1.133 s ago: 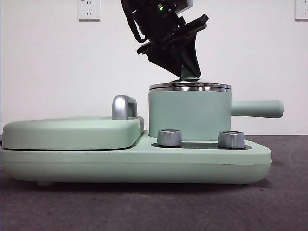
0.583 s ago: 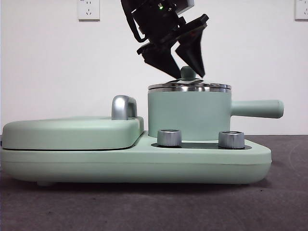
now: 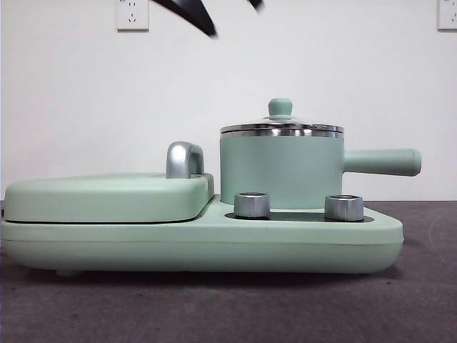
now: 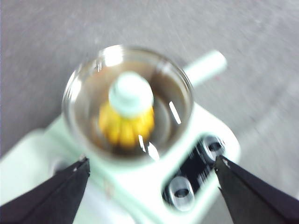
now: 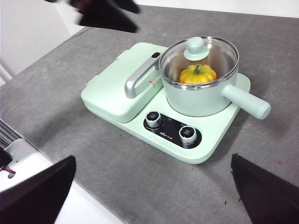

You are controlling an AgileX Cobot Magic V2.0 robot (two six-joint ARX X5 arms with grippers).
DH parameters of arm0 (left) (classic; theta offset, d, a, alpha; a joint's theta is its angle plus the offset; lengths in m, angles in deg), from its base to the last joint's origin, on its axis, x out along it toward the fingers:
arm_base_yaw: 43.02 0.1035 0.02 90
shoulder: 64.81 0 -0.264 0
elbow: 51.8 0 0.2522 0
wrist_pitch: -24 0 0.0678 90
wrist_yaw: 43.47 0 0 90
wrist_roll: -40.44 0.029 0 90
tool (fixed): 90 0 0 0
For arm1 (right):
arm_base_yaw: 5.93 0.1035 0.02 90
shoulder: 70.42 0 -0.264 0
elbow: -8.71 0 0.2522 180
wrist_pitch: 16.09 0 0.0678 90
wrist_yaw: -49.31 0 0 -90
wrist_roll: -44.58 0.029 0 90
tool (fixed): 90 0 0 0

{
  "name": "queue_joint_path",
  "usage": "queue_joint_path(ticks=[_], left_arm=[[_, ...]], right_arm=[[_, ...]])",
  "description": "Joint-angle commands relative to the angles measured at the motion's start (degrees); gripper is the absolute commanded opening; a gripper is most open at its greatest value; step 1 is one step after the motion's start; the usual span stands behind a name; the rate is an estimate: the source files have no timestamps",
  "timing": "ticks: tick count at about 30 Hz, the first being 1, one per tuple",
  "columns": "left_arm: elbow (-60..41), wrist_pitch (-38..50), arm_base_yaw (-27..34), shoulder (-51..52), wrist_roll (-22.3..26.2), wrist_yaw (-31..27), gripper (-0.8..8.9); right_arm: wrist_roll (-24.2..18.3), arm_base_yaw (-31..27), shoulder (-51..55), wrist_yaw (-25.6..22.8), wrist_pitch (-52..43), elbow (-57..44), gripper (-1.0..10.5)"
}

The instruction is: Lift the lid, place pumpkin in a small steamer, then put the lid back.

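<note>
The glass lid (image 3: 280, 108) with its mint-green knob sits on the small steamer (image 3: 282, 168), whose long handle points right. Through the glass, the yellow-orange pumpkin (image 5: 197, 74) lies inside the pot; it also shows in the left wrist view (image 4: 124, 128) under the lid knob (image 4: 131, 93). My left gripper (image 4: 152, 161) is open and empty, well above the lid; only its blurred black tips show at the top of the front view (image 3: 230, 16). My right gripper (image 5: 153, 157) is open and empty, far back from the cooker.
The steamer stands on a mint-green cooker base (image 3: 214, 246) with two steel dials (image 3: 251, 204) (image 3: 343, 207). A wide flat griddle cover (image 3: 107, 196) with a chrome handle (image 3: 183, 158) lies to its left. The table's edge (image 5: 28, 154) runs near my right gripper.
The left gripper was shut on the lid knob, then opened, let it go and rose almost out of the front view. The lid stays on the steamer.
</note>
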Motion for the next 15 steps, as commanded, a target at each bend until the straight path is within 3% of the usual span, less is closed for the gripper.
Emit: queue_joint_path(ticks=[1, 7, 15], left_arm=[[-0.72, -2.82, -0.28, 2.69, -0.44, 0.0, 4.37], [-17.22, -2.12, -0.28, 17.38, -2.89, 0.2, 4.36], [-40.33, 6.75, -0.42, 38.66, -14.69, 0.2, 4.36]], right_arm=[[0.57, 0.35, -0.11, 0.02, -0.57, 0.35, 5.3], [0.57, 0.35, -0.11, 0.39, 0.28, -0.04, 5.3], [0.39, 0.35, -0.11, 0.15, 0.35, -0.07, 5.3]])
